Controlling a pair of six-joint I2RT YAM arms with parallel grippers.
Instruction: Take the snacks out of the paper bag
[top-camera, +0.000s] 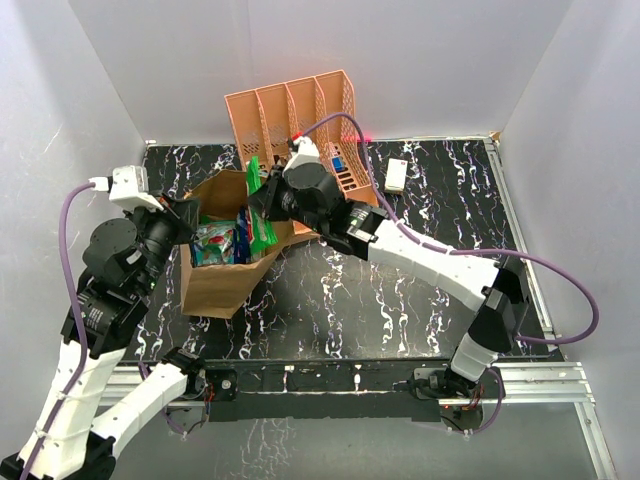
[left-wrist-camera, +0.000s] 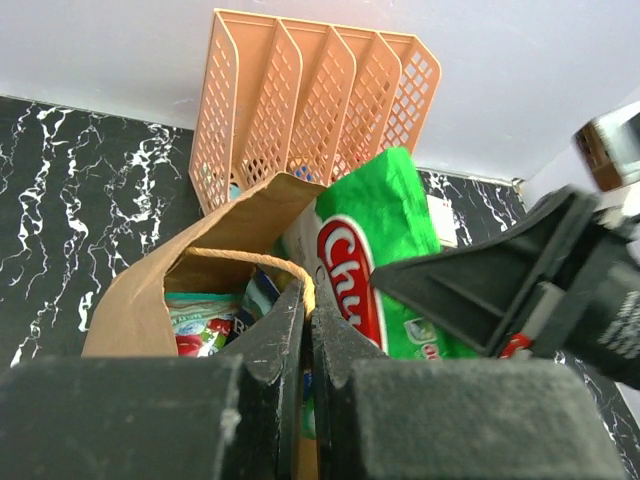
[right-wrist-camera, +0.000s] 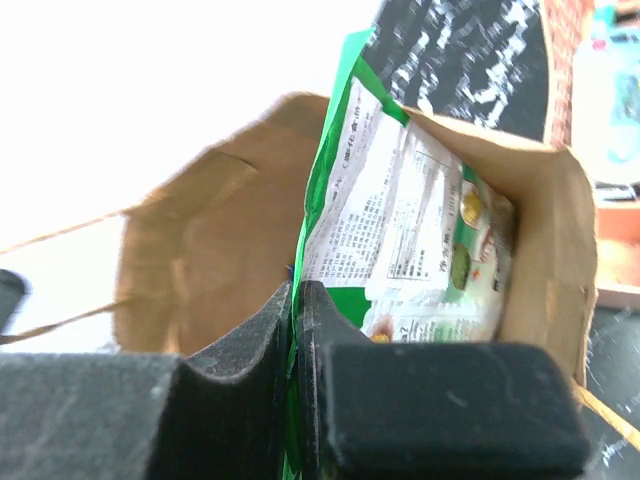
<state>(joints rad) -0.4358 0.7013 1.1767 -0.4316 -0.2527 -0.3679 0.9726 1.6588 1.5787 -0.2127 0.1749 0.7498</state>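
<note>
The brown paper bag (top-camera: 222, 275) stands tilted on the black marbled table, mouth open toward the rack. My left gripper (top-camera: 190, 216) is shut on the bag's left rim (left-wrist-camera: 308, 296), at the loop handle. My right gripper (top-camera: 258, 204) reaches into the mouth and is shut on the edge of the green chip bag (right-wrist-camera: 297, 292). That chip bag (left-wrist-camera: 385, 215) sticks up partly out of the paper bag (right-wrist-camera: 195, 245), its printed back (right-wrist-camera: 400, 215) facing the right wrist camera. Teal and red packets (top-camera: 214, 241) lie deeper inside (left-wrist-camera: 198, 322).
An orange slotted file rack (top-camera: 290, 108) stands right behind the bag (left-wrist-camera: 310, 100), with small items in it (top-camera: 338, 162). A white remote (top-camera: 396, 175) lies to its right. White walls close the table at back and sides.
</note>
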